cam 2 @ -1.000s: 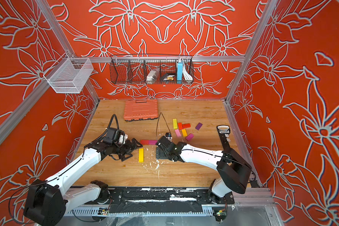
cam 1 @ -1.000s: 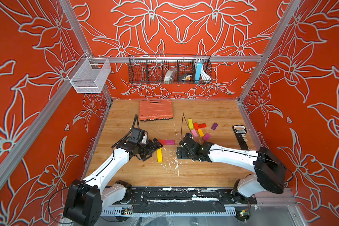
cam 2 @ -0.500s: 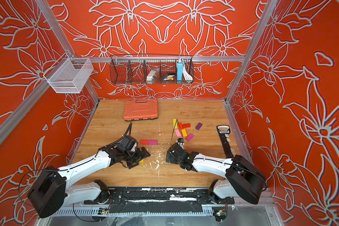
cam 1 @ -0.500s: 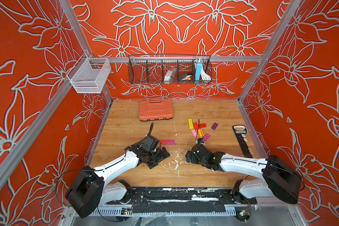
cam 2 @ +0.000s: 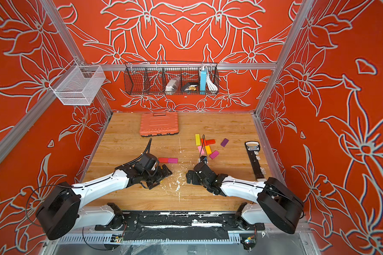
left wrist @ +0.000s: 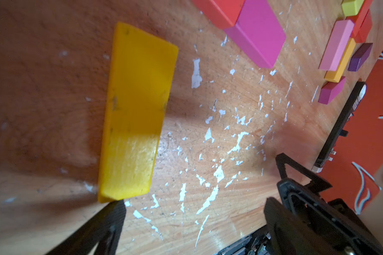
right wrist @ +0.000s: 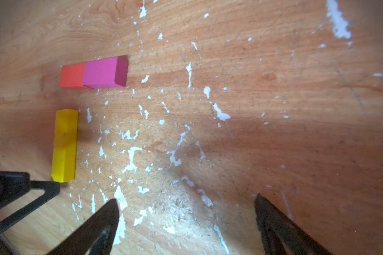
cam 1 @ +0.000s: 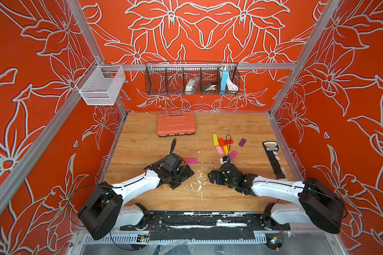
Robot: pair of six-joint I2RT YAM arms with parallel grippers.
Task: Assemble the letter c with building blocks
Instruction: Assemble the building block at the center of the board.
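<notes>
A long yellow block (left wrist: 133, 110) lies flat on the wooden table (cam 1: 142, 150), one end just off a fingertip (left wrist: 113, 209) of my left gripper (left wrist: 195, 205). That gripper is open and holds nothing; in a top view the left gripper (cam 1: 182, 178) covers this block. A red block (cam 1: 185, 159) and a magenta block (cam 1: 192, 160) lie end to end behind it. My right gripper (right wrist: 186, 205) is open over bare wood, and in a top view the right gripper (cam 1: 213, 176) faces the left one. Farther back lie a yellow block (cam 1: 215, 139), a red block (cam 1: 224, 141), a pink block (cam 1: 219, 150), an orange block (cam 1: 226, 149), another magenta block (cam 1: 233, 154) and a purple block (cam 1: 242, 142).
A ribbed orange case (cam 1: 176, 124) lies at the back of the table. A long black tool (cam 1: 273, 159) lies along the right edge. A black wire basket (cam 1: 191, 79) and a white mesh basket (cam 1: 101, 86) hang on the walls. White flecks (cam 1: 199, 181) mark the wood between the grippers.
My left gripper has moved right and toward the front, now covering the yellow block in the top views. The right arm has drawn back toward the front and lowered. No block has moved.
</notes>
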